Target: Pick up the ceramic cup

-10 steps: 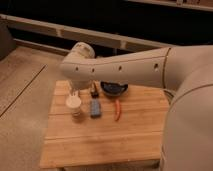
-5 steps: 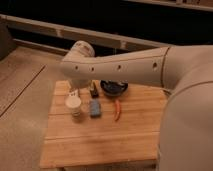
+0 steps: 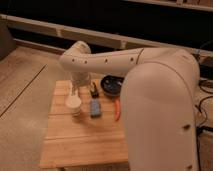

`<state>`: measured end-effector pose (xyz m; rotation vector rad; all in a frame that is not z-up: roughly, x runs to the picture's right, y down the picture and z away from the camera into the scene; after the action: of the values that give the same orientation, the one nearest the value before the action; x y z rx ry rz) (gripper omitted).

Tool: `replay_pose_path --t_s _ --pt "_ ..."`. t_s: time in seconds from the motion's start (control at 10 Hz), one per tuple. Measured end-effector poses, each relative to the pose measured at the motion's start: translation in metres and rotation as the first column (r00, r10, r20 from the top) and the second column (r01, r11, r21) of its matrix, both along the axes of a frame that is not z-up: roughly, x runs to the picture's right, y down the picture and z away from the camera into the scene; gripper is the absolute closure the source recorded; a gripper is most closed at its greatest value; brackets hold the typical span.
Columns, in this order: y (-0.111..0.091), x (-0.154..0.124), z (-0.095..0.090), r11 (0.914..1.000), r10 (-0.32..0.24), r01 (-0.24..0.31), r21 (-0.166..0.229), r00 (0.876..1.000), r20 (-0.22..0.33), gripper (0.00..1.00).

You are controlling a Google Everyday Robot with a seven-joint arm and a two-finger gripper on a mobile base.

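Pale wooden slats lie open across the near half of the worktop [image 3: 80, 145]. Mid-left stands the round-rimmed ceramic cup [image 3: 74, 104], with a flat blue block [image 3: 95, 108] just beside it. The claw [image 3: 76, 90] hangs directly above the cup; whether it is apart or together I cannot tell. Farther back sits a dark shallow bowl [image 3: 112, 85].

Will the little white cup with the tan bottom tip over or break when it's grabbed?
The small cream-white ceramic cup is likely stiff but could chip if dropped on the wooden table. Its wide rim over a narrower tan base suggests it may tip if nudged sideways. The gripper sits well above its rim.
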<state>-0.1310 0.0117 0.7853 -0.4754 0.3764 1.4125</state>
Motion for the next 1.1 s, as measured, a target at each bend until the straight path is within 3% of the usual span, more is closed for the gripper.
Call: replay_pose_path --t_s 0.2,0.3,0.5,0.9,1.1 --pt "0.017 -0.018 0.011 0.9980 -0.008 0.008 -0.062 1.000 0.008 0.35" --pt "0.033 -0.026 0.018 0.9936 -0.014 0.014 -0.112 1.000 0.007 0.35" --pt "0.045 -0.018 0.022 0.9869 -0.034 0.028 -0.159 0.999 -0.033 0.35" --pt "0.046 0.029 0.023 0.9791 -0.024 -0.014 -0.203 0.982 -0.186 0.35" --pt "0.048 0.018 0.032 0.9728 -0.057 0.014 -0.231 0.982 -0.180 0.35"
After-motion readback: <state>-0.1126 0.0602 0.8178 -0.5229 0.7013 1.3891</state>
